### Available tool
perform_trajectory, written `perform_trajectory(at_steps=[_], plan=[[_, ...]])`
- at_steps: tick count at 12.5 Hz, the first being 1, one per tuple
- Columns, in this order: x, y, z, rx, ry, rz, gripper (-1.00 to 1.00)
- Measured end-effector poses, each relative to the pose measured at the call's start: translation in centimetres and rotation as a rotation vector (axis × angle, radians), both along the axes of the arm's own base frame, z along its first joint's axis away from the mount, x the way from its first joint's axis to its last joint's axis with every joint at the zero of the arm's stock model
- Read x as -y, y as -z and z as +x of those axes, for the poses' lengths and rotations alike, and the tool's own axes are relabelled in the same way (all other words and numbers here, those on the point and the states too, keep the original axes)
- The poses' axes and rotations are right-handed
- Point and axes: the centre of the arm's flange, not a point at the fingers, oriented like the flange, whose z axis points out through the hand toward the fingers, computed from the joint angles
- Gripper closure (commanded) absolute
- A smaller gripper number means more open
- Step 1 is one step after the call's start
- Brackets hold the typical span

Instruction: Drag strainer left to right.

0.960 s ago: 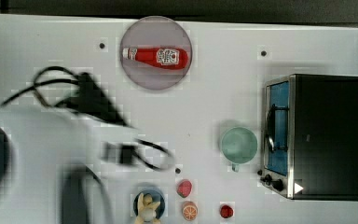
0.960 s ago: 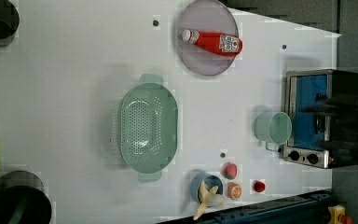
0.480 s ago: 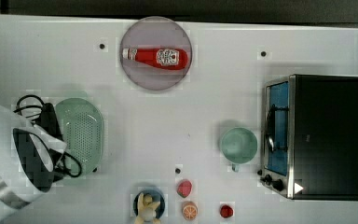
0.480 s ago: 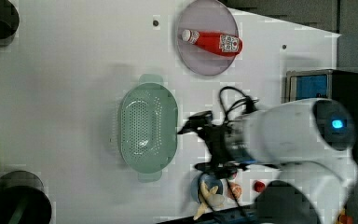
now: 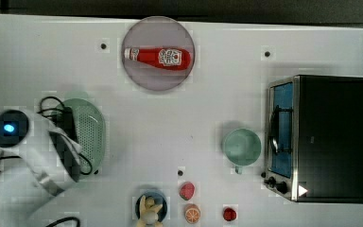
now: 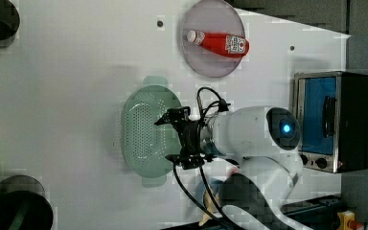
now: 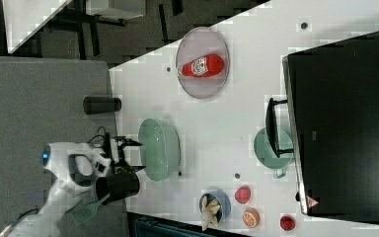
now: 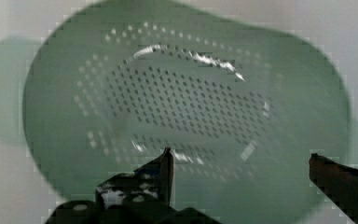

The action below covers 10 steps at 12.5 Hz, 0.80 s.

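Strainer: the pale mint-green oval plastic strainer [image 6: 149,131] sits mouth up on the white counter [image 5: 179,123], towards the top view's left, its perforated bowl empty and a small tab handle at each end.
Fingers: the black gripper [image 6: 178,135] is spread wide and holds nothing; in the wrist view the two fingers [image 8: 161,170] frame the near side of the bowl, poised over the long rim on the arm's side.
Step in hand: judged as the approach, lining up to hook the rim before any drag.
Doing it well: lower so that one finger goes inside the wall and the other outside, then pinch the rim near the middle of its long side; a hold near an end would probably let the strainer swivel.
Drag: keep it flat on the counter and pull steadily towards the top view's right.
Path: the lane looks open, with the grey round plate carrying the red ketchup bottle [image 5: 158,56] to one side and the small toy fruit [image 5: 187,190] to the other.
Stop short of: the round mint-green mug [image 5: 241,147] and the black toaster oven [image 5: 319,138].
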Motion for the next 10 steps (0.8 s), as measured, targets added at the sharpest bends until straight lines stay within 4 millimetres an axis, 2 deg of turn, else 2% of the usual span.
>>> perform_trajectory(at_steps=[5, 8, 10], plan=[[1.8, 8.1, 0.2, 0.001, 0.101, 0.069, -1.0], [4.3, 11.3, -0.9, -0.035, 0.12, 0.01, -1.0], [5.8, 12.4, -0.8, -0.045, 0.137, -0.018, -1.0]])
